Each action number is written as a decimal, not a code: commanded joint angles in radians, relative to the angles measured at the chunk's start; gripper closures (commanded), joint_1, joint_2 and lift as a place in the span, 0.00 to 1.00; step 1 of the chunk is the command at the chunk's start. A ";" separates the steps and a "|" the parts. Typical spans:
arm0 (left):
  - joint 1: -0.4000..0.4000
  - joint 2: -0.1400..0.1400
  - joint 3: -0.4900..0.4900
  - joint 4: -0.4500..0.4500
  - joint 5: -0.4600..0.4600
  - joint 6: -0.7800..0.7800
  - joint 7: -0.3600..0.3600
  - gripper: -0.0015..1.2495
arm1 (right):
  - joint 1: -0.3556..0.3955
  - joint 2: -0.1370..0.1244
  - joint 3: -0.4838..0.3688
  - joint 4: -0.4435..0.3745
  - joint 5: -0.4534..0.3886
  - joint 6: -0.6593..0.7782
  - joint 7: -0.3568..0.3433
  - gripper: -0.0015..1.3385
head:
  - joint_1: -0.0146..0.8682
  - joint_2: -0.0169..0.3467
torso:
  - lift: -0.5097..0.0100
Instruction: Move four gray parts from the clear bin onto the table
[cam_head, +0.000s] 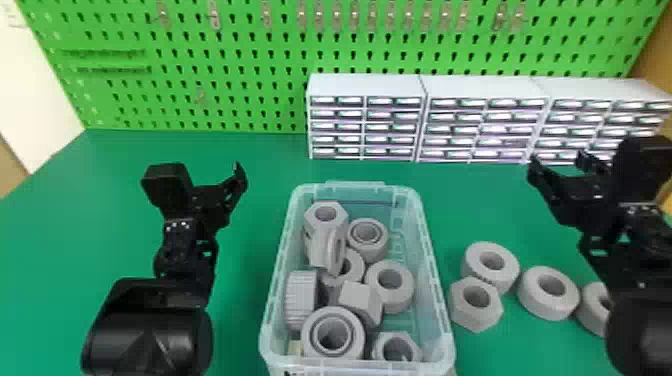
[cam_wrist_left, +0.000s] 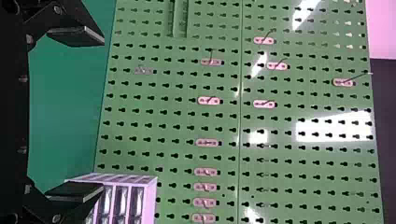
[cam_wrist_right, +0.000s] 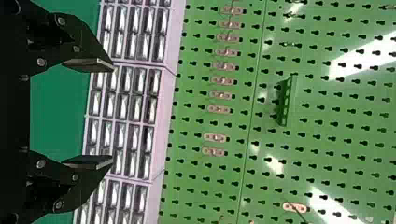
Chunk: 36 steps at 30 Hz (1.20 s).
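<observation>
The clear bin (cam_head: 434, 280) stands at the middle front of the green table, with several gray nuts and rings inside, among them a hex nut (cam_head: 326, 215) at its far end and a large ring (cam_head: 333, 332) near the front. To its right on the table lie a hex nut (cam_head: 475, 304), a ring (cam_head: 548, 293) and more gray parts. My left gripper (cam_head: 212, 175) is held left of the bin; its fingers stand wide apart, and the left gripper (cam_wrist_left: 86, 114) holds nothing. Above the right side of the table is my right gripper (cam_head: 560, 162), likewise the right gripper (cam_wrist_right: 95, 114), open and unloaded.
White drawer cabinets (cam_head: 367, 120) line the back right of the table, in front of a green pegboard (cam_head: 200, 65) with small metal hooks. The green tabletop (cam_head: 260, 160) extends behind and left of the bin. My right forearm overlaps the rightmost gray ring (cam_head: 591, 309).
</observation>
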<state>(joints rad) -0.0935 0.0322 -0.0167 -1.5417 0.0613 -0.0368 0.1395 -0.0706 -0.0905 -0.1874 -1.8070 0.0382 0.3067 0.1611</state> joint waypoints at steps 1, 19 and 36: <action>0.000 0.000 -0.002 0.000 0.000 0.000 0.000 0.15 | 0.000 0.000 -0.001 0.000 -0.001 0.000 0.000 0.41 | 0.80 0.24 | 0.88; 0.000 0.000 -0.006 0.002 -0.002 0.000 0.000 0.15 | 0.002 0.002 -0.003 0.002 -0.001 0.002 0.000 0.41 | 0.80 0.24 | 0.88; 0.002 0.000 -0.008 0.003 0.000 0.000 0.000 0.15 | 0.002 0.003 -0.001 0.003 -0.006 0.002 0.000 0.41 | 0.80 0.24 | 0.88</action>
<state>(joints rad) -0.0928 0.0320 -0.0245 -1.5386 0.0602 -0.0368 0.1395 -0.0690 -0.0864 -0.1892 -1.8035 0.0336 0.3084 0.1611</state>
